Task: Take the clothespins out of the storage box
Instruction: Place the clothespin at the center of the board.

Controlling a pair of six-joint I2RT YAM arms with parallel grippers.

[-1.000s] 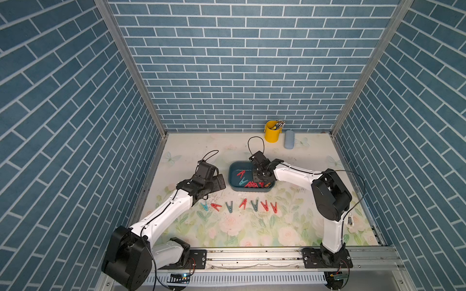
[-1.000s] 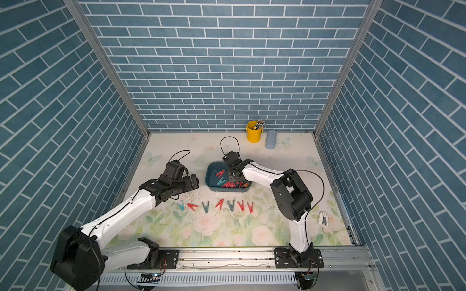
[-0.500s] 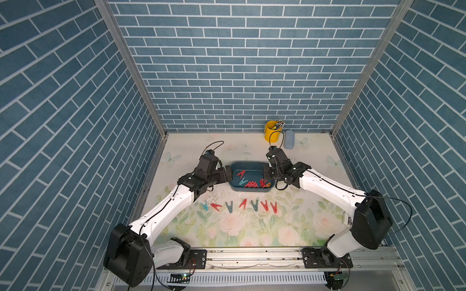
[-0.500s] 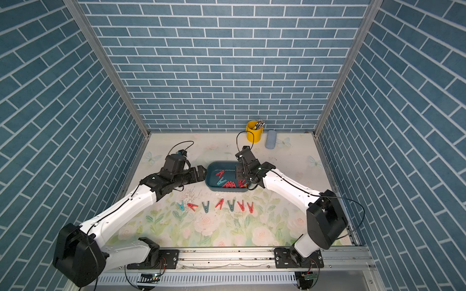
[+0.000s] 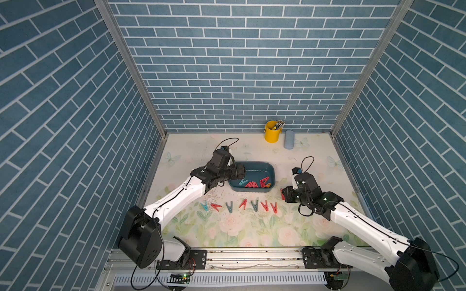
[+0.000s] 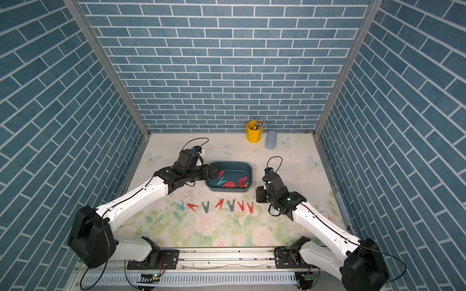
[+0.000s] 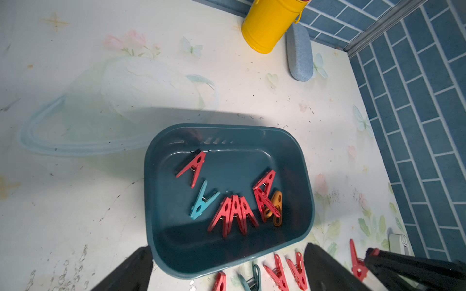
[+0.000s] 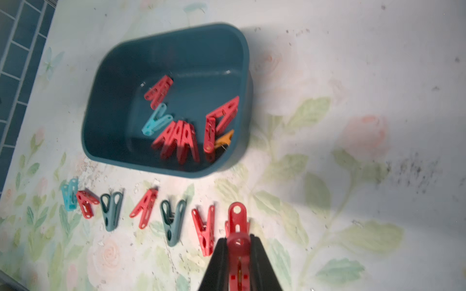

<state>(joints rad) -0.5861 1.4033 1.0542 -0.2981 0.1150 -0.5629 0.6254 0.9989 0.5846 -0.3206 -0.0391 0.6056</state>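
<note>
The dark teal storage box [image 5: 252,190] sits mid-table on the flowered table [image 5: 227,234], and clothespins [image 7: 233,211] lie inside it. Three red ones are pressed together in a bunch, with a light blue one [image 7: 203,201] beside them and a lone red one [image 7: 193,167] beyond that. At the other end two more reds lean over an orange one [image 7: 276,206].

The left gripper [image 6: 213,172] hangs over the box's left end. Its fingers [image 7: 136,269] are spread wide with nothing between them.

The right gripper [image 8: 237,239] is out over the table, off the box's near right corner. Its jaws are pinched on a red clothespin [image 8: 237,219], whose round end sticks out past the fingertips.

In front of the box a row of seven more pegs [image 5: 243,203] lies on the table: light blue, red, grey-teal, red, grey-teal, red, red. The held peg hangs just over the right end of that row; it is clear of the table.

By the back wall stands a yellow bucket [image 5: 271,132] with a blue-grey case [image 5: 289,139] just beside it.
</note>
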